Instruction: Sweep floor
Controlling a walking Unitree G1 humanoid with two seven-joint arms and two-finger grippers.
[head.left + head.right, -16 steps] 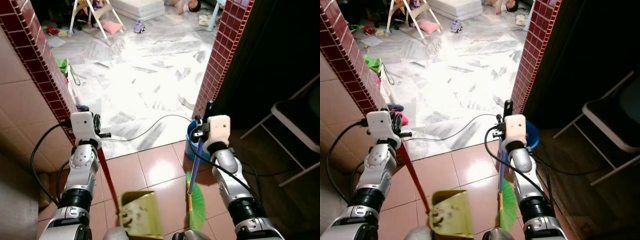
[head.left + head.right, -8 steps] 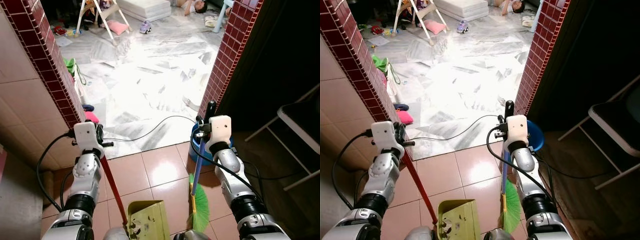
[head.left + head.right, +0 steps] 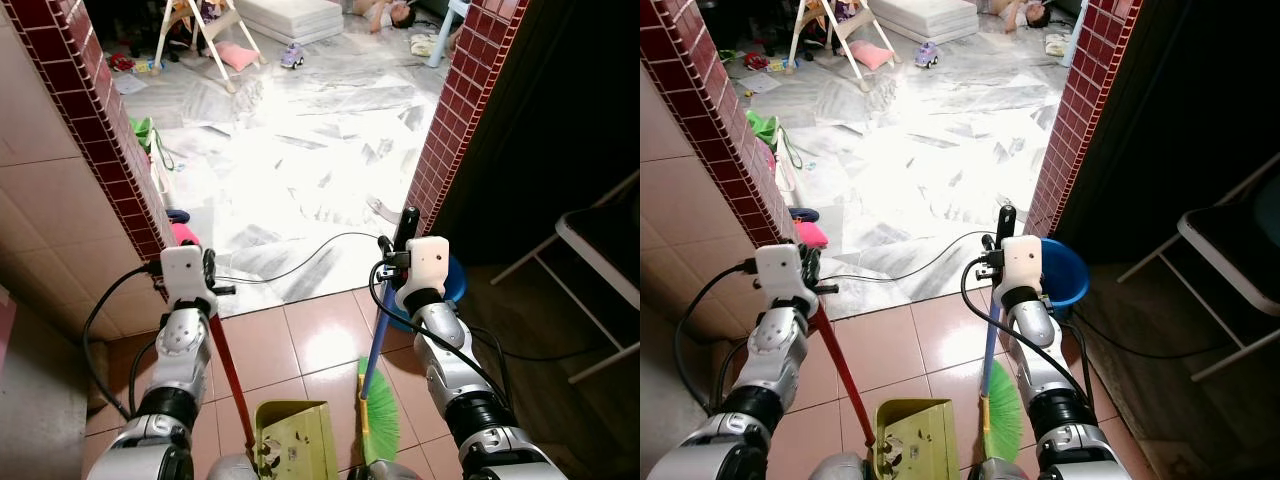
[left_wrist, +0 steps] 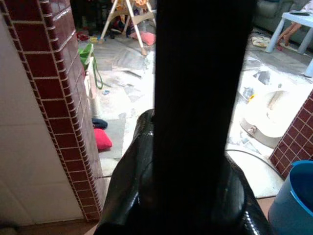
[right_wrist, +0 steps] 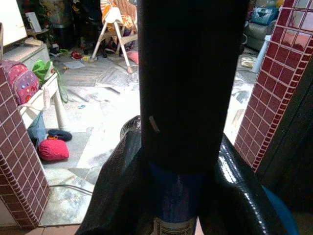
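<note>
The right tool (image 3: 397,262), gripping the broom (image 3: 378,405), has swung its bristles closer to the dustpan (image 3: 293,438) held by the left tool (image 3: 208,283).

Brick pillars (image 3: 455,130) flank both grippers. A blue bucket (image 3: 1060,275) sits just beside the right gripper (image 3: 1000,240); a cable (image 3: 300,260) crosses the open marble floor (image 3: 290,160) ahead.

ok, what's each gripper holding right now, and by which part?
The left gripper holds the dustpan by the upper part of its red handle. The right gripper holds the broom by the upper part of its blue handle.
</note>
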